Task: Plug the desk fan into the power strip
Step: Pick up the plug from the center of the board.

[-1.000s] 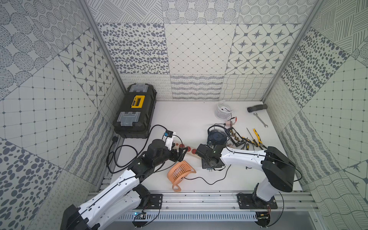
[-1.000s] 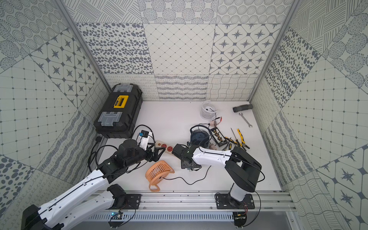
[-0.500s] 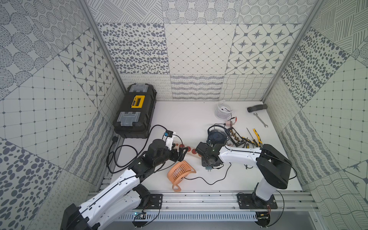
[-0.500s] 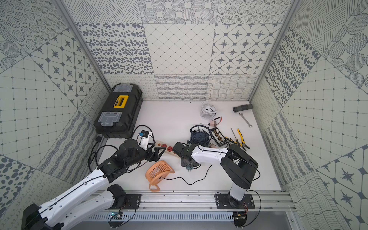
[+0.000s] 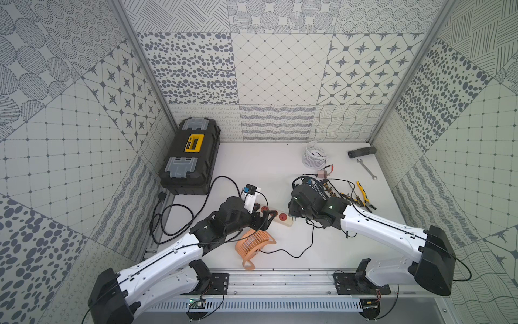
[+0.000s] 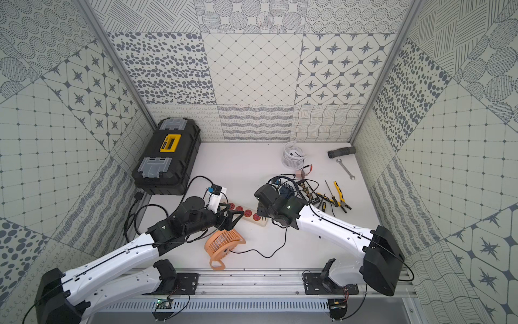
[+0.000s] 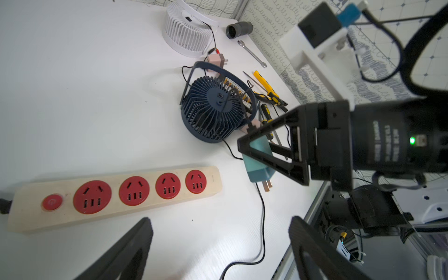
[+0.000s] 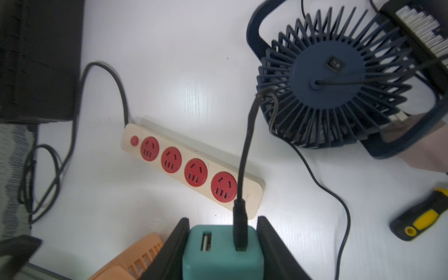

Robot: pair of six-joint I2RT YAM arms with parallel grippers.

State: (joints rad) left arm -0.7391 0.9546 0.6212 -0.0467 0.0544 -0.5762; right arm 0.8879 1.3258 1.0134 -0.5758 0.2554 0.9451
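In both top views, shows the power strip (image 5: 283, 217) (image 6: 252, 216) flat on the white table (image 5: 266, 168), partly under the left gripper (image 5: 267, 216), fingers spread wide over its sockets. Puts the right gripper (image 5: 293, 214) just off the strip's free end. Sets an orange fan (image 5: 252, 246) just beside the strip's near edge, with thin cable trailing toward the right gripper; a black toolbox (image 5: 190, 157) well beyond the cord end; pliers (image 5: 363, 196) well past the free end.

From the left wrist, finds all four red sockets empty, left fingers (image 7: 131, 247) wide apart and touching nothing, bare table along both long edges of the strip. Catches the right gripper pinching a teal adapter (image 7: 258, 169) just past the free end, prongs apart from the strip, a navy fan (image 7: 213, 109) behind.

From the right wrist, sees both fingers (image 8: 178, 242) pressed against the adapter, with a black cable (image 8: 243, 169) rising from its port across the end socket
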